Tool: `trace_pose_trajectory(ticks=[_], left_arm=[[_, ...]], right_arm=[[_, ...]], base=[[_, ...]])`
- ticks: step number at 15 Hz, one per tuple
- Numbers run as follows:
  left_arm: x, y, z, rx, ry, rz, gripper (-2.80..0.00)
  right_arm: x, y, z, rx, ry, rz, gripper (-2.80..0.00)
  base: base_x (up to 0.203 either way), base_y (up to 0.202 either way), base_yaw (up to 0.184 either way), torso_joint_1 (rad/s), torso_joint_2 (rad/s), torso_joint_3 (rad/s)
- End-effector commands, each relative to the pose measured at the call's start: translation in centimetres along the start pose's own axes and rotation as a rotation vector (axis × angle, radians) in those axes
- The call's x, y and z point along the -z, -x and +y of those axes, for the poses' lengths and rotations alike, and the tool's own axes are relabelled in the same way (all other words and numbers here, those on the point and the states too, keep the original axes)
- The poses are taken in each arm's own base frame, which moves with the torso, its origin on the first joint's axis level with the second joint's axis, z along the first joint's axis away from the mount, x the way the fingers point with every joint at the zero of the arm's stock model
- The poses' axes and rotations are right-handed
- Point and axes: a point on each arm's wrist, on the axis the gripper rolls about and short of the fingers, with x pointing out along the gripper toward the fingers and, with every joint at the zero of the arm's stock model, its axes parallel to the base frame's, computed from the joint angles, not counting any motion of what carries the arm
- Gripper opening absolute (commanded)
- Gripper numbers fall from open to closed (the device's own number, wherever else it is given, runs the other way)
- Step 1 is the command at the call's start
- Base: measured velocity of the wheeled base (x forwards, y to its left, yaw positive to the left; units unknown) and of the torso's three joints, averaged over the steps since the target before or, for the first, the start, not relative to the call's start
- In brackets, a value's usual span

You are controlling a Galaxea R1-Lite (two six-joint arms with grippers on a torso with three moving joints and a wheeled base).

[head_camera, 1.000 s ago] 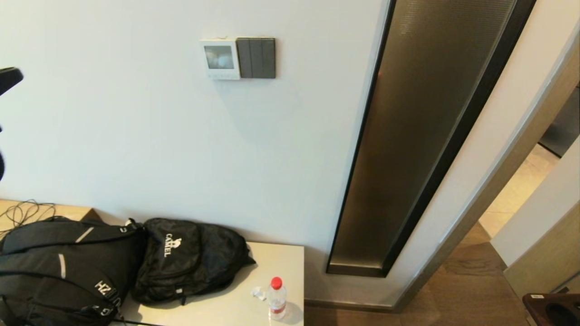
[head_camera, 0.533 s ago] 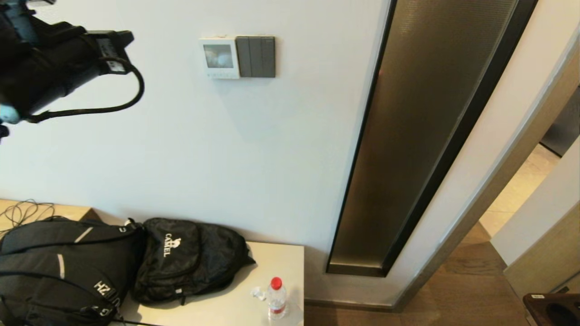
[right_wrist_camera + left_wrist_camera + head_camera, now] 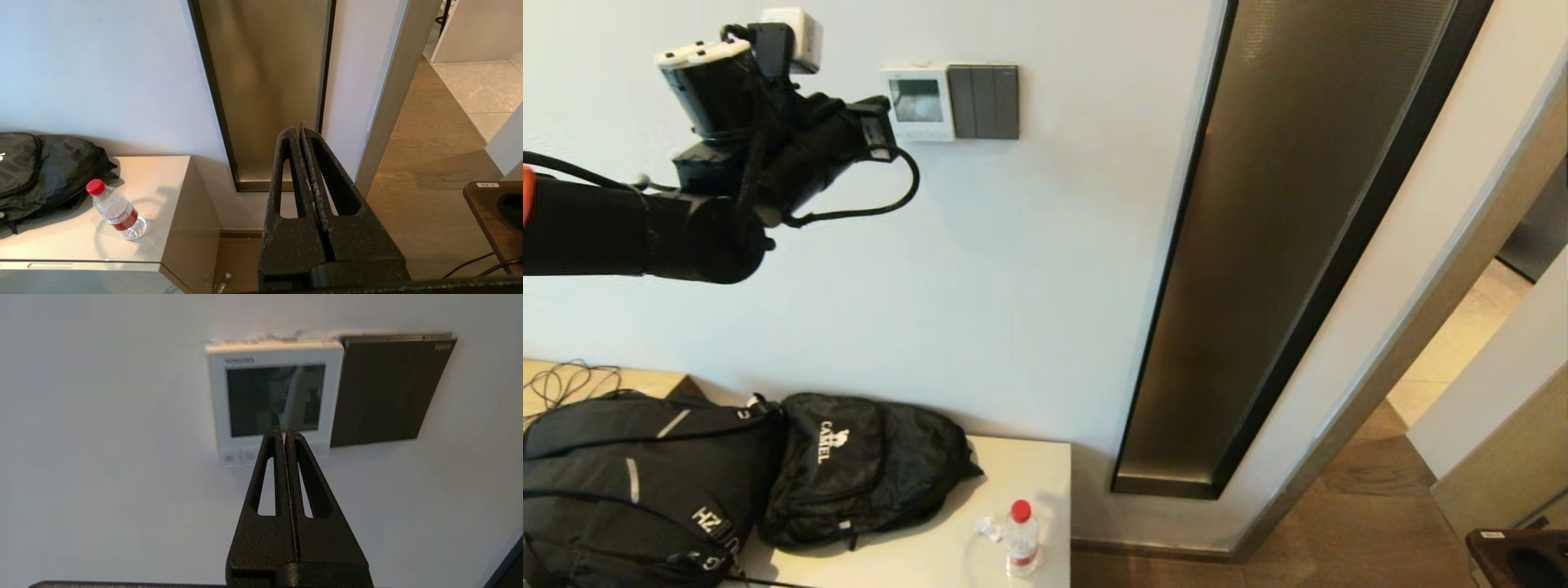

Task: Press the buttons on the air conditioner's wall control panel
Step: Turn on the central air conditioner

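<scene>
The white wall control panel (image 3: 919, 102) hangs on the wall with its grey screen unlit. In the left wrist view the panel (image 3: 276, 355) fills the middle, and the row of tiny pale buttons (image 3: 241, 456) runs along its lower edge. My left gripper (image 3: 879, 131) is raised just left of the panel and points at the wall. In its wrist view the left gripper (image 3: 284, 430) is shut and empty, with its tips lined up over the screen's lower edge, above the buttons. I cannot tell the gap to the panel. My right gripper (image 3: 297, 130) is shut, empty and parked low.
A dark grey three-rocker switch plate (image 3: 985, 102) sits against the panel's right side. Two black backpacks (image 3: 727, 482) and a water bottle (image 3: 1021, 539) lie on a low cabinet (image 3: 931, 555) below. A tall bronze glass panel (image 3: 1282, 245) and a doorway are to the right.
My left arm has risen from the left edge of the head view and swung right, bringing its gripper up beside the control panel.
</scene>
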Motion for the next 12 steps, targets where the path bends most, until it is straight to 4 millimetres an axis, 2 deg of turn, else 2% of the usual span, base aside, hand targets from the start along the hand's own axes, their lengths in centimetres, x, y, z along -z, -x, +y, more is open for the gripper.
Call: trace_pose_trajectory(ticks=[1, 6, 12], left_arm=[[2.4, -1.1, -1.1, 0.026, 0.009, 0.038, -2.80], [3.6, -1.7, -4.3, 0.102, 0.031, 0.054, -2.80], [4.4, -3.0, -4.7, 0.104, 0.033, 0.044, -2.80]], right_arm=[[0.0, 0.0, 0.0, -0.001, 0.000, 0.000, -2.80], [0.0, 0.0, 0.0, -0.001, 0.000, 0.003, -2.80], [0.0, 0.0, 0.0, -0.001, 0.000, -0.002, -2.80]], base=[[0.000, 0.000, 0.000, 0.000, 0.00, 0.000], [0.000, 0.000, 0.000, 0.000, 0.00, 0.000], [0.000, 0.000, 0.000, 0.000, 0.00, 0.000]])
